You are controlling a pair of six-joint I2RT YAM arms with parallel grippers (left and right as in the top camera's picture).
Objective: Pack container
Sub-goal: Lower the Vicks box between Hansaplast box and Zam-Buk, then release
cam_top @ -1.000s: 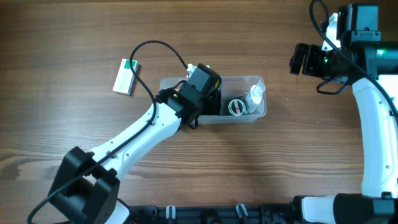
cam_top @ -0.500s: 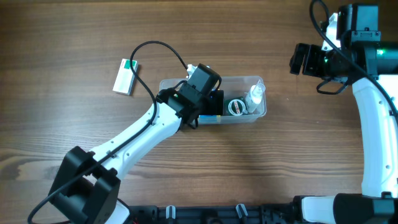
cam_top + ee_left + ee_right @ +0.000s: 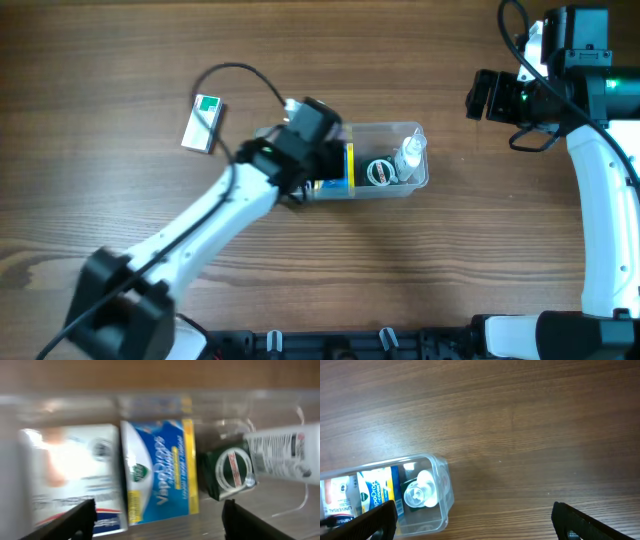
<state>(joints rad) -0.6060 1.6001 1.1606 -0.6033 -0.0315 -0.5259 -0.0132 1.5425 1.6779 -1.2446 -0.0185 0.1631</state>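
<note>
The clear plastic container [image 3: 418,178] lies mid-table. It holds a blue and yellow cough-drop box [image 3: 343,167], a dark green box [image 3: 381,172] and a white bottle [image 3: 410,153]. My left gripper [image 3: 318,160] is open and empty over its left end. In the left wrist view a white box [image 3: 75,472], the blue box [image 3: 157,472], the green box [image 3: 231,470] and the bottle [image 3: 280,455] stand side by side inside. My right gripper [image 3: 484,95] is open and empty at the far right. Its view shows the container [image 3: 445,495] at lower left.
A white and green box [image 3: 203,123] lies on the wooden table to the left of the container. The left arm's black cable loops above it.
My left gripper has shifted slightly to the left, still over the container, and the blue and yellow box now shows inside. The right arm has not moved.
</note>
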